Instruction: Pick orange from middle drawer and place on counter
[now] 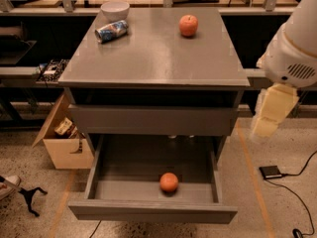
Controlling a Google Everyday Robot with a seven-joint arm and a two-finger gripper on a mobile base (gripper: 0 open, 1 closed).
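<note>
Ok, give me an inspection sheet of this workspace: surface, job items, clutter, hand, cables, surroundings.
Surface: grey counter, carrying only clutter.
Job's things: orange lies in the open middle drawer, near its front, not yet on the counter.
Clutter: apple, tipped can and bowl at the counter's back.
Grippers: hand at right beside the cabinet, well apart from the orange.
Cables: black cable on the floor at right.
Surroundings: cardboard box left of the cabinet.

A round white bowl (115, 9) stood just behind a toppled blue-and-white can (111, 30), a reddish round apple (188, 25) well apart. An open brown cardboard box (63, 145) sat on the speckled floor (277, 217).
</note>
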